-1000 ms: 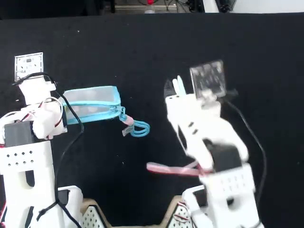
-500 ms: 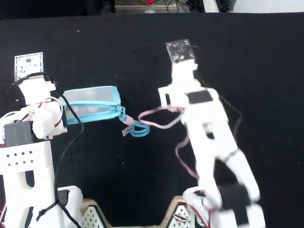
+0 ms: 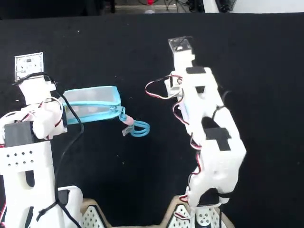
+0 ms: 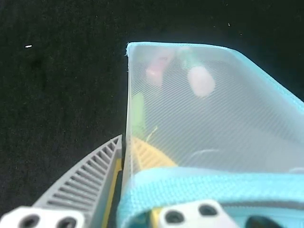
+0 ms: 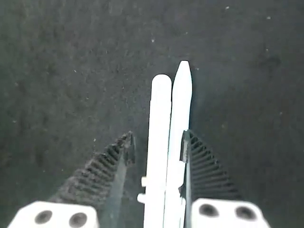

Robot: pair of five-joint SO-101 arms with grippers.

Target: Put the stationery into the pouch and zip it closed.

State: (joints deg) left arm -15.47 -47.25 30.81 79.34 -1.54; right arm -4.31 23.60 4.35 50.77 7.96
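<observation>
A matte black tablecloth (image 3: 266, 71) spreads on every side of the right gripper (image 5: 157, 137) — evenly lit. Far beyond it, past the cloth's back edge — dark cables (image 3: 178, 4) and a white surface (image 3: 266, 4).

The ribbed fingers (image 4: 90, 185) of my left gripper (image 4: 124, 159) are matt grey plastic, set against a translucent fine-mesh pouch with woven turquoise cloth trim (image 4: 204, 118). My right gripper (image 5: 156, 137) is dark, toothed plastic around two smooth, faintly glossy white plastic pens (image 5: 160, 118). Under them lies the matt, slightly linty black cloth tabletop (image 5: 66, 57).
</observation>
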